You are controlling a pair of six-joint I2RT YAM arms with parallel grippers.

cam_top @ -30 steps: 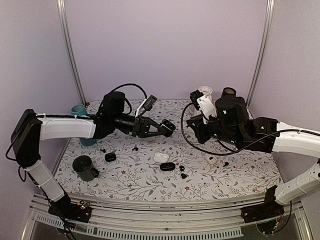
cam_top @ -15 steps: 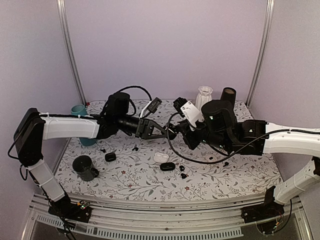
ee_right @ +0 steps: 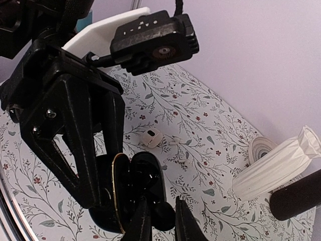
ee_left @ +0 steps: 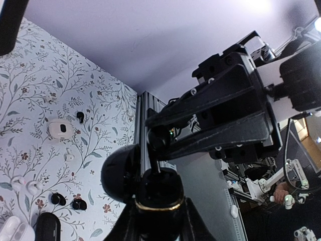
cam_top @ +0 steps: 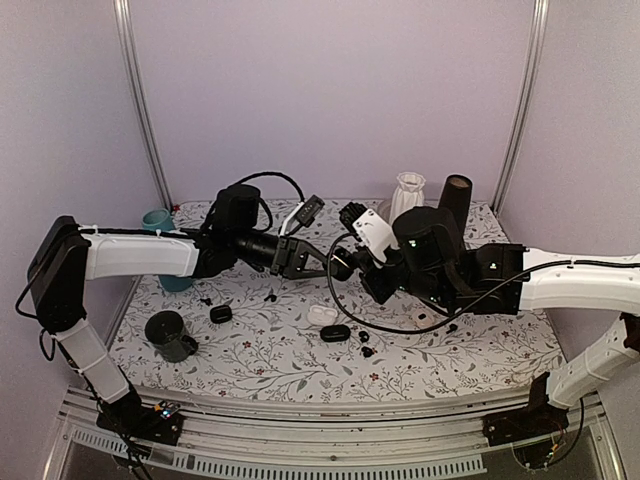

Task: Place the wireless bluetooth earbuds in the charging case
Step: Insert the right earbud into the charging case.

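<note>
The left tool (cam_top: 325, 262) is closed tight on an open black case (ee_right: 138, 183), up in the air over the bench (cam_top: 260, 372). The right tool (ee_right: 161, 222) pinches a tiny black earbud (ee_right: 162, 211) right at the case's open cup. More earbuds (ee_left: 56, 199) lie on the bench.

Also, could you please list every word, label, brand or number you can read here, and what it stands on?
No legible text anywhere.
Pale marks on the black camera module at the left arm's wrist: too blurred to read.
The black charging case and the white vase show no lettering.
</note>
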